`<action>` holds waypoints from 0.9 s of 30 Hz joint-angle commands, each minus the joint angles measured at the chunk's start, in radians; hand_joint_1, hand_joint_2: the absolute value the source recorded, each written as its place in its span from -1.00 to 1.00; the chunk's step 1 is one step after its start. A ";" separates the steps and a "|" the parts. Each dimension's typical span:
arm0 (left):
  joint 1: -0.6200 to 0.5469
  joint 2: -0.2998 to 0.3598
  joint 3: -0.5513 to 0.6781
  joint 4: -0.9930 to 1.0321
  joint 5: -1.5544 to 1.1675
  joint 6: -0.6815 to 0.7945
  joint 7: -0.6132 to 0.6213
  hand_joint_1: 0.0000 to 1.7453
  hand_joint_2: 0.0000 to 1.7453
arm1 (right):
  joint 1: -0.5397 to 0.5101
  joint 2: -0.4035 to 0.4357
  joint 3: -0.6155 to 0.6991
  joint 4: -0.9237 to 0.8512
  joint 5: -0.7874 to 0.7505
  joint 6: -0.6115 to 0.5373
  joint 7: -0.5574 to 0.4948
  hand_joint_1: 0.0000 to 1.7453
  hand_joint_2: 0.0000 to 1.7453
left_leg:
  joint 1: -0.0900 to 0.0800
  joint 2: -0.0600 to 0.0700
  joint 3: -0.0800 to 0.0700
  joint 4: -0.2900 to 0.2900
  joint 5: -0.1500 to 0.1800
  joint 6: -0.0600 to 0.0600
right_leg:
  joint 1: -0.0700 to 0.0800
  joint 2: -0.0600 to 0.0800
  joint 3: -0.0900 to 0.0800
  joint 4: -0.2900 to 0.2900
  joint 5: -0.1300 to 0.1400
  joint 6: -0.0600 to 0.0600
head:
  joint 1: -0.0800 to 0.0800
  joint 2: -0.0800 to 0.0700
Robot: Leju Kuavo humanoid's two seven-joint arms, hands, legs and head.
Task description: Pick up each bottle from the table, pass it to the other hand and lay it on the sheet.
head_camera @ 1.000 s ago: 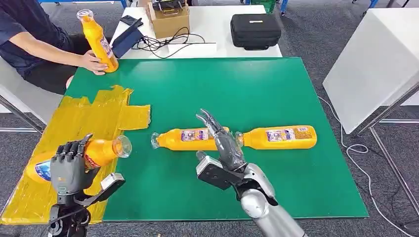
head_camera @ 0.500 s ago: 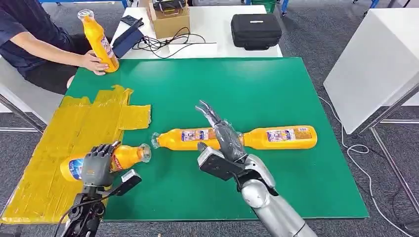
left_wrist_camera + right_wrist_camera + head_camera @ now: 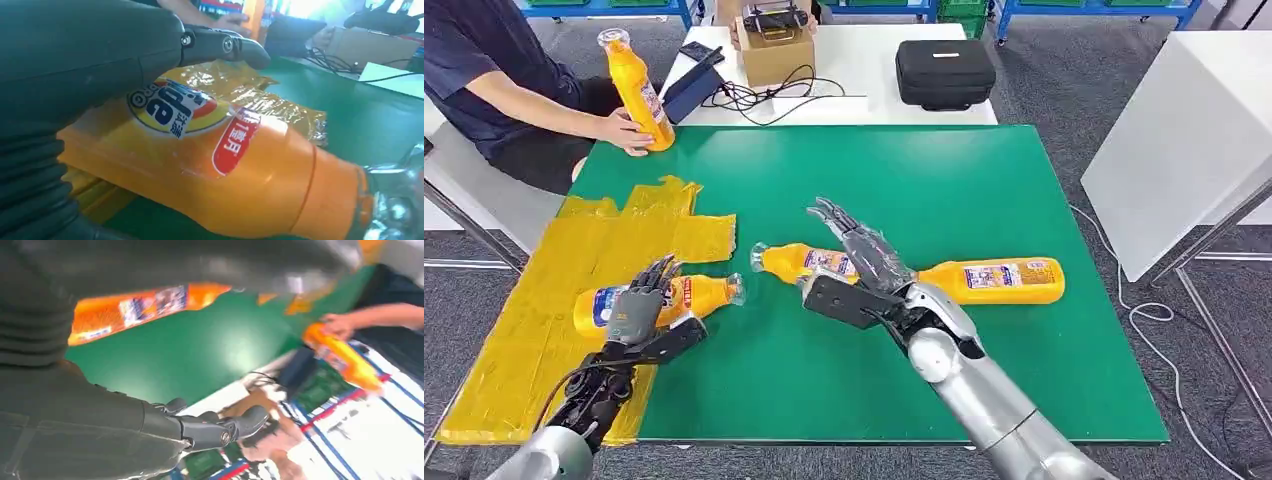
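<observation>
On the green table (image 3: 984,180), the yellow sheet (image 3: 534,300) covers the near-left part. A bottle (image 3: 659,302) lies on its side at the sheet's right edge, body on the sheet, clear cap end just over the green beside it. The left hand (image 3: 639,305) rests over this bottle's body with fingers spread across the top; whether they grip it cannot be told. In the left wrist view the same bottle (image 3: 210,165) lies under the thumb (image 3: 220,46).

To the right of the sheet, a second bottle (image 3: 809,262) lies on the green, cap toward the sheet. The right hand (image 3: 869,265) lies over its far end, fingers extended and apart, holding nothing. A third bottle (image 3: 994,281) lies further right, partly behind that hand.

At the table's far-left corner a person's hand (image 3: 624,130) holds an upright bottle (image 3: 637,90). Beyond the green table, a white table bears a cardboard box (image 3: 774,50), a black case (image 3: 944,72) and cables (image 3: 764,97).
</observation>
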 commanded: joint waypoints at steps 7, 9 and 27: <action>0.151 0.124 -0.284 -0.373 0.784 -0.207 -0.071 -1.00 -1.00 | -0.197 0.088 0.012 0.549 0.172 -0.030 0.057 -1.00 1.00 | 0.002 0.010 -0.008 0.000 0.005 -0.002 | 0.002 0.007 -0.011 0.001 0.007 -0.001 | 0.001 0.000; 0.147 0.133 -0.294 -0.391 0.814 -0.214 -0.071 -1.00 -1.00 | -0.196 0.085 0.006 0.557 0.173 -0.030 0.056 -1.00 1.00 | 0.002 0.007 -0.006 0.001 0.004 -0.002 | 0.002 0.005 -0.008 0.002 0.005 -0.002 | 0.001 0.000; 0.201 0.012 -0.219 -0.868 1.026 -0.383 -0.071 -1.00 -1.00 | -0.183 0.081 -0.049 0.716 0.261 -0.060 0.131 -1.00 1.00 | 0.004 0.001 -0.023 0.004 0.004 -0.002 | 0.003 -0.002 -0.023 0.001 0.004 -0.003 | 0.001 0.000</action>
